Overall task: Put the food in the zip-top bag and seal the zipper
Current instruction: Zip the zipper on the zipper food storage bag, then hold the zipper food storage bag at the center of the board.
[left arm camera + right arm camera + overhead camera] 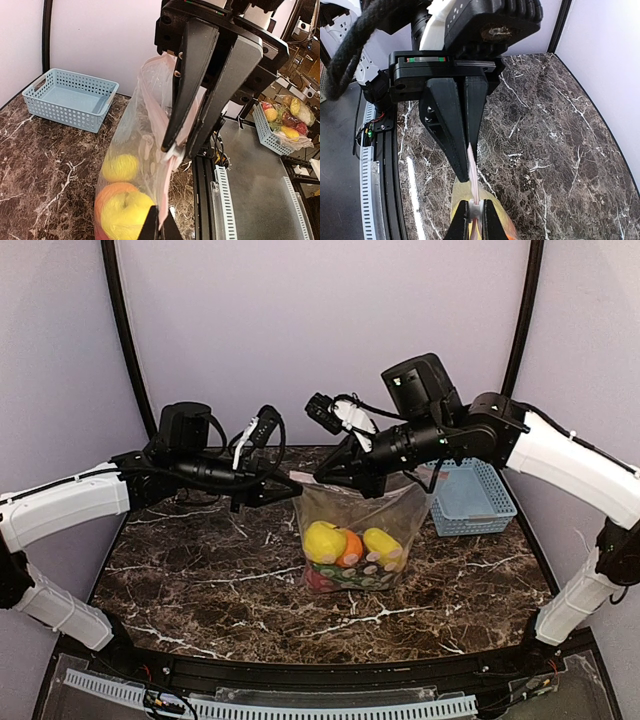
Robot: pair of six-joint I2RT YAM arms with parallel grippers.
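We see a counter [200, 580] of dark brown, marble-like stone with white veins, and a black rim runs along its near edge. A light-blue slatted basket [472, 498] sits on it towards the far right corner, open side up. Near the middle, to the left of the basket, a clear bag [355, 540] stands upright. Its bottom seems to rest on the counter.

The hanging zip-top bag [360, 510] blocks the middle of the tabletop [180, 580], with the left arm [70, 502] and right arm [560, 455] meeting over it. The blue basket [470, 495] stands just right of it. The tabletop lies open to the left and in front.
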